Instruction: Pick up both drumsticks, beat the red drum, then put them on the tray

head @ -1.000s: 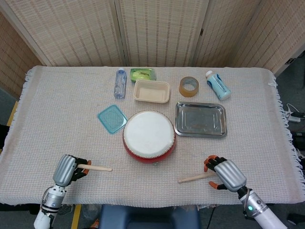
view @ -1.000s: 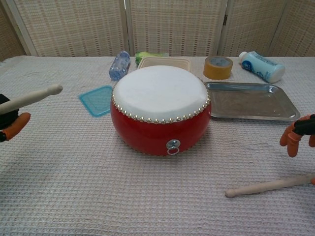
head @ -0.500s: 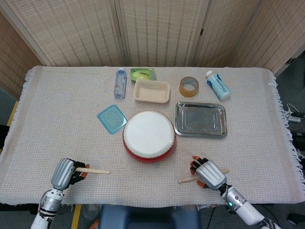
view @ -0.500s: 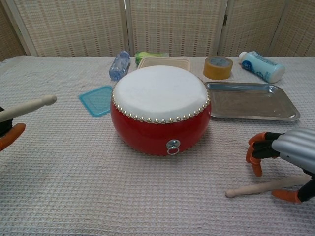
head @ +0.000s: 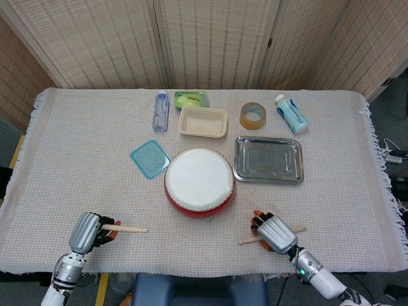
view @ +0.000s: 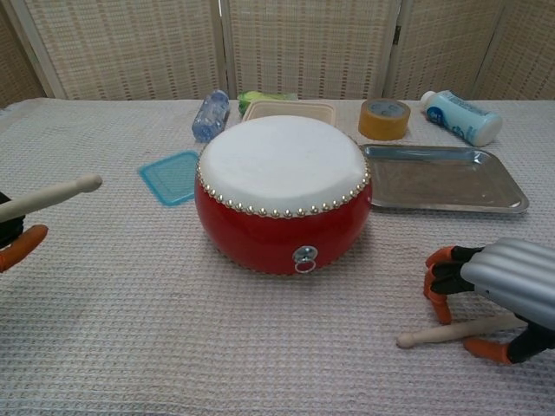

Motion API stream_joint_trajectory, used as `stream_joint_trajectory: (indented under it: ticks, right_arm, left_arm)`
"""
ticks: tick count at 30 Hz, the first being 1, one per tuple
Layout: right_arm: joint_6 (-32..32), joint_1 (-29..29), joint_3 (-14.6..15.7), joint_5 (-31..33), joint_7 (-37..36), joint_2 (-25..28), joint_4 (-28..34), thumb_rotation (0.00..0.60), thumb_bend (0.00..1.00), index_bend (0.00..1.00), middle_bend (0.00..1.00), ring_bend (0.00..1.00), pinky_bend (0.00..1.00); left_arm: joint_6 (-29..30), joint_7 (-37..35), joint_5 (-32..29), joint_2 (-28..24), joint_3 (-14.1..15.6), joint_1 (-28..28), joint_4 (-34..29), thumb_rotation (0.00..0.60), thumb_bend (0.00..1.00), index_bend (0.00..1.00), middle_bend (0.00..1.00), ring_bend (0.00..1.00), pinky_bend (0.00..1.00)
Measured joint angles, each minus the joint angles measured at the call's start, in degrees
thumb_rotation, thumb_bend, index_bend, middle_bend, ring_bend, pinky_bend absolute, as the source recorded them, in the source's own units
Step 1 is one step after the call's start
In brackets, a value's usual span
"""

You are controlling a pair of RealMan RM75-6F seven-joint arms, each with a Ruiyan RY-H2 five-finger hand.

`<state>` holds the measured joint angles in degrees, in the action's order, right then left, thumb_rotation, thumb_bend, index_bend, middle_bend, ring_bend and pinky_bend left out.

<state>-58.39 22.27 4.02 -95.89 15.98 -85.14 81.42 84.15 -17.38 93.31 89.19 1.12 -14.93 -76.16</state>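
Observation:
The red drum (head: 199, 178) (view: 282, 195) with a white skin stands mid-table. To its right lies the empty metal tray (head: 268, 159) (view: 442, 178). At the near left, my left hand (head: 87, 233) (view: 13, 234) grips one wooden drumstick (head: 125, 228) (view: 48, 195), whose tip points toward the drum. The second drumstick (head: 247, 240) (view: 442, 333) lies on the cloth at the near right. My right hand (head: 275, 233) (view: 499, 290) arches over it, fingers on its far side and thumb on its near side, not clamped on it.
Behind the drum are a teal lid (head: 150, 158), a beige container (head: 203, 122), a tape roll (head: 252, 115), a water bottle (head: 160, 111), a white bottle (head: 291, 113) and a green packet (head: 191, 99). The table's front edge is just behind both hands.
My right hand has slid left along the lying drumstick and come down over it. My left hand, stick in its grip, has drifted slightly back and lower.

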Motion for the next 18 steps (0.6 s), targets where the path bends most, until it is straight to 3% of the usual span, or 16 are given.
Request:
stream_joint_trajectory:
  ticks: [9, 15, 18]
  right_arm:
    - [-4.32, -0.39, -0.56, -0.1, -5.04, 0.67, 1.17, 0.6, 0.36, 0.67, 0.29, 0.2, 0.36]
    - [-7.58, -0.55, -1.79, 0.58, -19.67, 2.87, 3.39, 0.6, 0.36, 0.67, 0.33, 0.23, 0.37]
    - [-9.2, -0.55, -2.47, 0.97, -31.18, 4.1, 3.79, 0.6, 0.36, 0.67, 0.34, 0.25, 0.37]
  left_arm:
    - [0.56, -1.49, -0.05, 0.08, -0.13, 0.42, 0.75, 0.6, 0.51, 1.0, 1.0, 1.0, 1.0]
    - [1.11, -1.49, 0.08, 0.12, -0.31, 0.65, 0.48, 0.6, 0.5, 1.0, 1.0, 1.0, 1.0]
    - [1.05, -1.52, -0.05, 0.2, -0.36, 0.71, 0.37, 0.6, 0.5, 1.0, 1.0, 1.0, 1.0]
